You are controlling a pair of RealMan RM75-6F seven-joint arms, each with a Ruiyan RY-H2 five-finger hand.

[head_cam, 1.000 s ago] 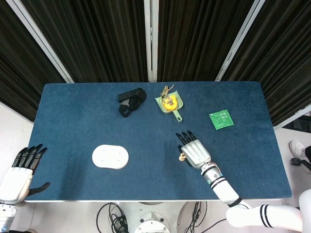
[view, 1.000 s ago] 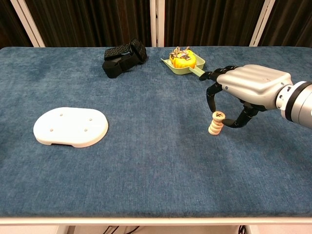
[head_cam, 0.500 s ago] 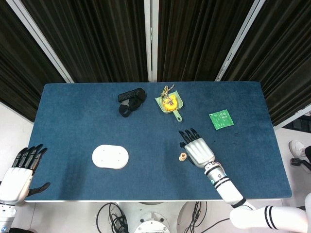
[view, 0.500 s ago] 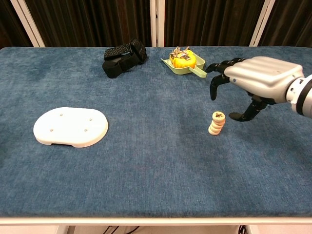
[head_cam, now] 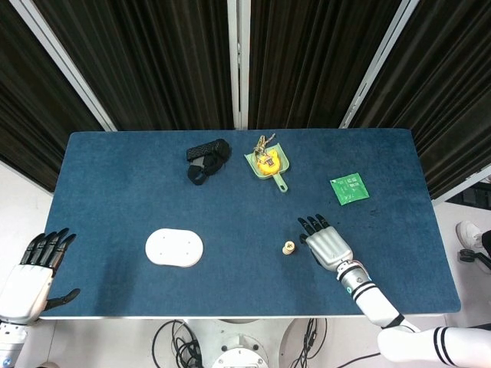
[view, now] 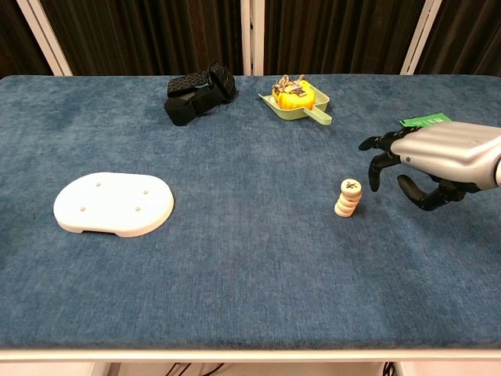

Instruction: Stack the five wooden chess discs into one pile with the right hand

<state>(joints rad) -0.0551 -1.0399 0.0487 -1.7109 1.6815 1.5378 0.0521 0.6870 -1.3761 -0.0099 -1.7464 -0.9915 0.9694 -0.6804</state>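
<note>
The left hand (head_cam: 27, 280) is hanging off the near left corner of the surface (view: 235, 274), fingers spread apart and holding nothing; only the head view shows it.

On the near left part of the blue surface a white oval plate (view: 114, 203) is lying flat, with nothing on it.

Right of the middle, the pile of wooden chess discs (view: 347, 198) is standing on its own, its long axis upright, though the discs are sitting slightly offset from one another so the column is looking a little crooked. The top disc is facing up and showing a dark mark. From the head view the pile (head_cam: 287, 248) is appearing as a single small round.

Just to the right of the pile, the right hand (view: 434, 160) is hovering above the surface, apart from the discs. Its fingers (view: 376, 160) are parted and curving downward, the thumb hooking below, and they are gripping nothing.

Farther back, a green card (head_cam: 349, 188) is lying flat near the right edge. Toward the far middle, a pale green scoop-shaped tray (view: 300, 105) is holding a yellow object (view: 291, 95) with some tangled bits on top, its handle pointing toward the near right. Left of it a black strap bundle (view: 200, 92) is lying.
</note>
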